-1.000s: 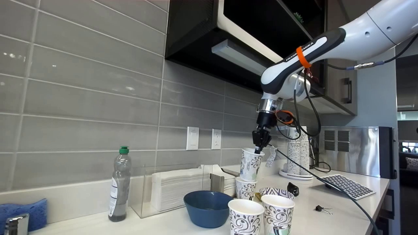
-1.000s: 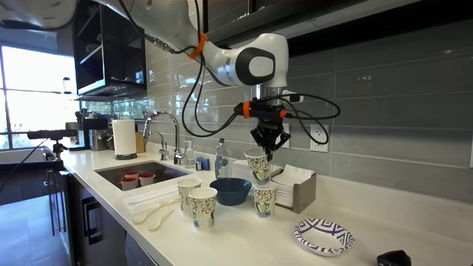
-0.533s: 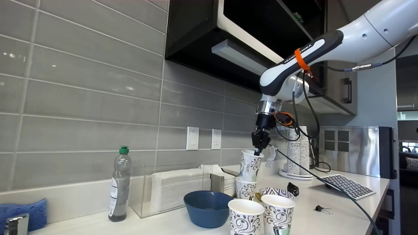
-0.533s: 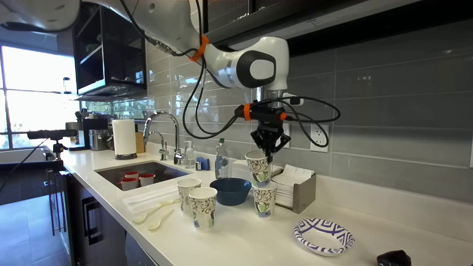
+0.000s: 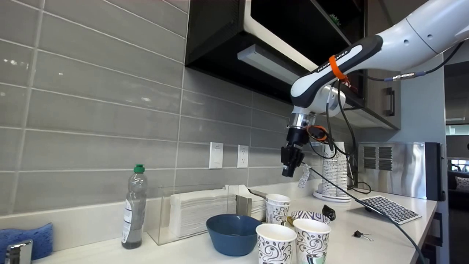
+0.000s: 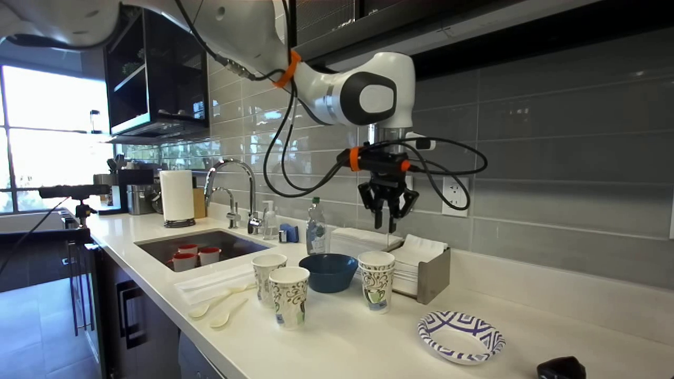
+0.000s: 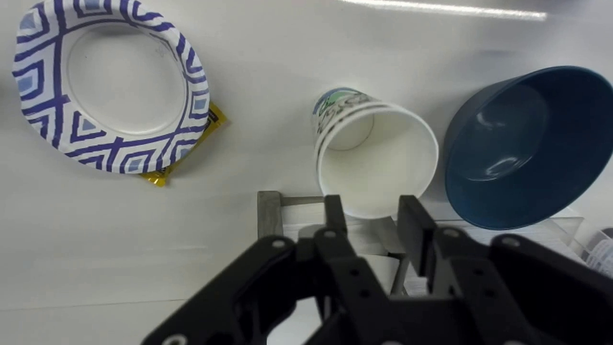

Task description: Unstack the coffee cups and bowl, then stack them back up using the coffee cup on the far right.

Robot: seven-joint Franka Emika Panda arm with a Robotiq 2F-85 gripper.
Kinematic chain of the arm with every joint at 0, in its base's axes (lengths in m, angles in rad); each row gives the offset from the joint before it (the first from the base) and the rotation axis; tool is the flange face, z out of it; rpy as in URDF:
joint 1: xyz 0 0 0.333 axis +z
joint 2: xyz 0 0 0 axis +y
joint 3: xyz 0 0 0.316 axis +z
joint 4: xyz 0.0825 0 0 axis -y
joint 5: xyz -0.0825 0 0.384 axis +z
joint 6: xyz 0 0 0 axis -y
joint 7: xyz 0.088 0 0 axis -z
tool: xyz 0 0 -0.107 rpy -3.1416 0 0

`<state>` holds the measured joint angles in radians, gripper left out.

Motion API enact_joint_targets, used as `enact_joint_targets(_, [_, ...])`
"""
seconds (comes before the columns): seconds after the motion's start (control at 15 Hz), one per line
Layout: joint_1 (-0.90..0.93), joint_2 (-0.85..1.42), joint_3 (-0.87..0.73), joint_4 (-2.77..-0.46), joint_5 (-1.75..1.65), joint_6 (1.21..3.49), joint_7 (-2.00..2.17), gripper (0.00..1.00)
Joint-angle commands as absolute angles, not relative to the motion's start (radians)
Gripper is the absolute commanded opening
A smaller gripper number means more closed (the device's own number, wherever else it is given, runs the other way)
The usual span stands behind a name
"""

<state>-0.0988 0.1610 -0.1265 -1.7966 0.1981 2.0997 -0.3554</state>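
Two nested white patterned coffee cups [image 6: 377, 289] stand upright on the counter, also seen in an exterior view [image 5: 277, 212] and in the wrist view [image 7: 378, 163]. My gripper [image 6: 385, 226] is open and empty, apart from and above their rim; its fingertips [image 7: 335, 211] show spread in the wrist view. The blue bowl [image 6: 329, 272] stands beside the nested cups, also in the wrist view [image 7: 522, 153]. Two more coffee cups stand upright and separate toward the counter's front: one cup [image 6: 290, 302] and another cup [image 6: 267, 279]. Neither shows in the wrist view.
A napkin holder [image 6: 434, 276] stands close behind the nested cups. A purple-patterned paper plate [image 6: 492, 342] lies on the counter over a yellow packet [image 7: 215, 115]. A clear bottle [image 5: 134, 216] stands by the wall. White spoons [image 6: 224, 316] lie near the front edge.
My gripper has opened and let go of the upper cup. That cup has dropped down into the lower cup. The arm has moved only slightly.
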Motion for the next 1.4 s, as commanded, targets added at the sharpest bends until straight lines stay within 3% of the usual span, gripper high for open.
enact_joint_targets(0.0, [-0.119, 0.161, -0.107, -1.787, 0.194, 2.091, -0.353, 0.42])
enact_joint_targets(0.13, [-0.122, 0.160, -0.108, -1.773, 0.195, 2.074, -0.353, 0.57])
enact_joint_targets(0.4, [-0.122, 0.160, -0.108, -1.770, 0.195, 2.071, -0.353, 0.59])
enact_joint_targets(0.47, [-0.122, 0.160, -0.108, -1.770, 0.195, 2.071, -0.353, 0.84])
enact_joint_targets(0.53, [-0.128, 0.180, -0.126, -1.765, 0.173, 2.119, -0.288, 0.85])
enact_joint_targets(0.67, [-0.152, 0.208, -0.151, -1.761, 0.166, 2.183, -0.215, 0.98])
enact_joint_targets(1.33, [-0.284, 0.374, -0.192, -1.734, 0.160, 2.259, -0.219, 1.00])
